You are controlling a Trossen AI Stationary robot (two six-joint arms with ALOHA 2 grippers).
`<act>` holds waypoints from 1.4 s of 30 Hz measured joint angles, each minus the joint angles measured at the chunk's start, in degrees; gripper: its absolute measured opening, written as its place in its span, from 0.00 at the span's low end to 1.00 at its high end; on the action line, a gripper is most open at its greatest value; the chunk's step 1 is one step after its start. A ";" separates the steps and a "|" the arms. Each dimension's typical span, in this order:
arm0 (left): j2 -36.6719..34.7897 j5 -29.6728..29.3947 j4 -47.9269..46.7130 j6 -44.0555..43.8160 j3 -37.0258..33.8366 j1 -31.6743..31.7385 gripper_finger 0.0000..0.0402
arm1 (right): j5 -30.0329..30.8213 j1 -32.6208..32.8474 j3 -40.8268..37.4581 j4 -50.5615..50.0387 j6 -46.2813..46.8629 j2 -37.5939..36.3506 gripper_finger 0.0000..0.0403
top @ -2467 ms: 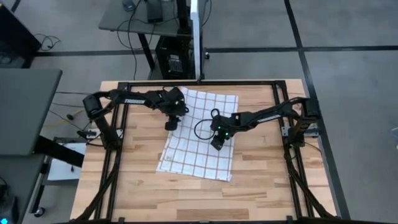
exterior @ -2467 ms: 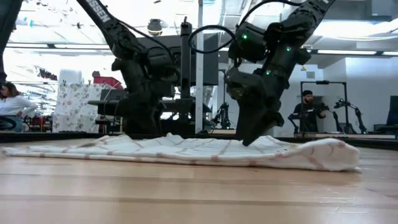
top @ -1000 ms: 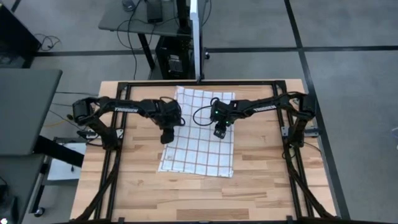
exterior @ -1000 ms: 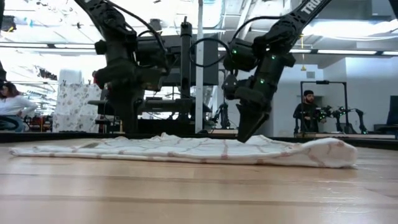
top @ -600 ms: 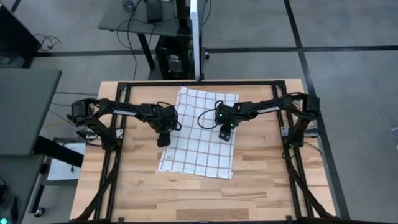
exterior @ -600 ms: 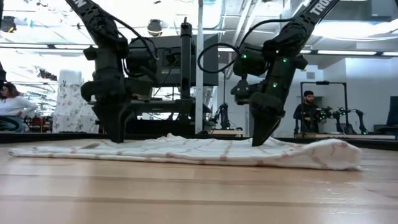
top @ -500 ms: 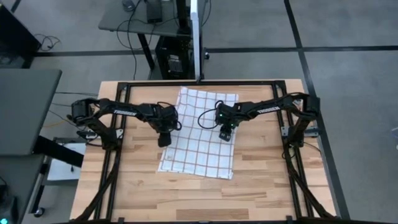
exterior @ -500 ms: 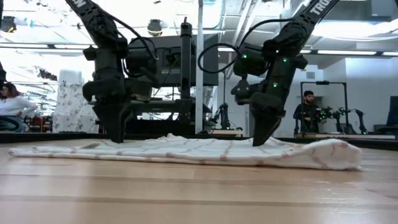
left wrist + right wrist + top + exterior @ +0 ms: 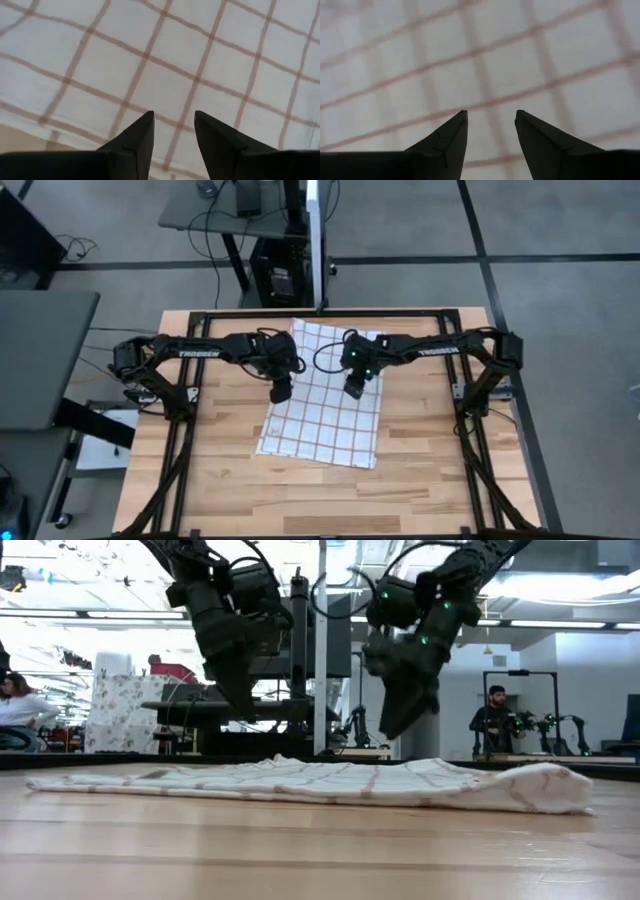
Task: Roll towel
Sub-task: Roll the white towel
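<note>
Hovering part-open and empty-handed above the checked towel (image 9: 322, 392) lying flat mid-counter (image 9: 430, 460), left gripper (image 9: 281, 392) and right gripper (image 9: 354, 389) ought to drop together onto one edge and pinch evenly.

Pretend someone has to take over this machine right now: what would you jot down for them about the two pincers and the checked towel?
Left pincer: open, empty, raised above the towel's left edge.
Right pincer: open, empty, raised above the towel's right side.
Towel: lying spread out and nearly flat on the wooden table, one end slightly puffed up in the low view.
Done: nothing rolled yet.
Left: lower both pincers, take an edge, roll the towel up.
</note>
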 joint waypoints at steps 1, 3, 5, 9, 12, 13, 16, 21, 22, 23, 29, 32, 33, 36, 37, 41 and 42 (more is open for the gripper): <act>0.00 0.08 0.02 -1.22 0.00 -0.04 0.31 | -2.26 0.41 -0.05 -0.69 0.22 -0.03 0.40; 0.14 0.13 1.01 -1.75 -0.13 -0.06 0.31 | -4.45 2.09 -0.13 -1.38 0.39 -0.13 0.40; 0.77 0.10 3.40 -1.04 -0.13 -0.04 0.31 | -4.89 4.39 -0.13 -2.18 0.06 -0.61 0.40; 1.25 0.09 6.59 -0.08 -0.13 -0.04 0.31 | -4.52 9.66 -0.11 -2.65 0.35 -1.17 0.40; 1.25 0.14 5.96 2.52 -0.12 -0.40 0.32 | -1.17 13.64 -0.11 -4.14 2.80 -2.43 0.40; 1.12 0.40 4.95 3.30 -0.09 -0.63 0.33 | 0.23 14.95 -0.11 -4.83 3.45 -2.99 0.41; 0.87 0.80 -0.57 5.56 1.45 -2.37 0.38 | 4.75 18.44 -0.11 -7.41 5.66 -5.15 0.43; 0.87 0.82 -10.58 1.86 4.96 -8.68 0.48 | 12.61 24.83 -0.12 -9.66 10.02 -9.89 0.51; 0.81 0.84 -11.99 0.12 5.24 -10.57 0.50 | 14.75 26.41 -0.36 -10.27 10.93 -10.62 0.53; 0.81 0.85 -13.48 -1.94 5.38 -12.53 0.51 | 17.08 28.04 -0.69 -11.03 12.03 -11.28 0.54; 0.81 -2.17 -17.95 -15.77 5.40 -26.03 0.52 | 27.26 39.29 -3.42 -12.93 22.13 -12.51 0.59; 0.81 -6.14 -16.78 -19.73 5.40 -33.42 0.52 | 31.56 44.66 -5.05 -7.22 23.53 -12.26 0.59; 1.02 -8.22 -16.08 -20.66 5.40 -35.94 0.52 | 33.52 46.08 -5.25 -5.57 22.57 -11.83 0.59; 2.17 -17.18 -14.36 -22.79 5.40 -42.41 0.52 | 38.68 49.10 -5.35 -2.80 15.47 -9.79 0.59; 2.56 -20.46 -13.76 -23.52 5.40 -44.27 0.52 | 39.51 49.67 -5.35 -2.37 13.55 -8.86 0.59; 5.15 -28.42 -9.72 -24.27 5.40 -48.24 0.52 | 39.38 51.15 -5.40 3.00 13.74 -4.26 0.59; 6.24 -28.68 -8.54 -24.19 5.40 -48.57 0.52 | 39.13 51.25 -5.38 4.61 14.48 -2.92 0.59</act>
